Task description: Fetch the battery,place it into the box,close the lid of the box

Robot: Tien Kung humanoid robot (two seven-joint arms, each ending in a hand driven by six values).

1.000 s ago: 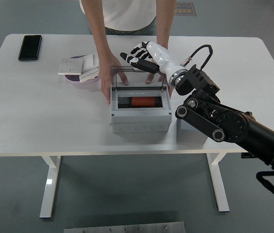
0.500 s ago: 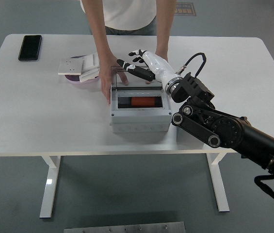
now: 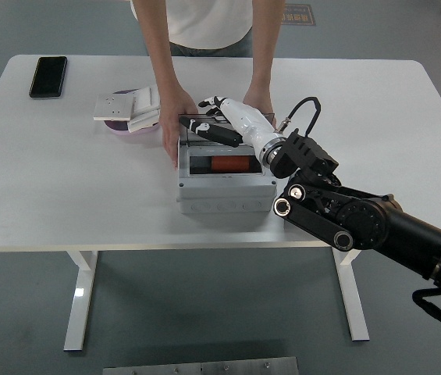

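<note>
The white table [image 3: 64,187] fills most of the view, and the grey box [image 3: 226,187] stands on it a little in front of the middle, close to the near edge. Behind the box, at the table's far side, a person [image 3: 204,23] in a white top leans in. One of the person's hands [image 3: 175,117] lies against the box's left side, toward its back corner; the other hand [image 3: 257,101] rests just behind the box's back right corner.

The robot's black right arm [image 3: 360,223] comes in from the lower right, passing just to the right of the box, and bends over its right wall. The right hand [image 3: 224,125], in its white shell with dark fingers, reaches over the back edge of the box. Its fingers [image 3: 200,129] are spread apart and curled, but its thumb is stretched out flat, pointing left, and lies on the clear lid [image 3: 204,134], which sits tilted over the back half of the box; the thumb presses on it rather than grips it.

Inside the box, through the open front part of its top, the red battery [image 3: 224,165] lies lengthwise on the floor.

Left of the box and a little farther back, a stack of white wall sockets [image 3: 130,105] rests on a purple dish [image 3: 119,125]. Far to the left of the box, near the table's back left corner, lies a black phone [image 3: 48,76].
</note>
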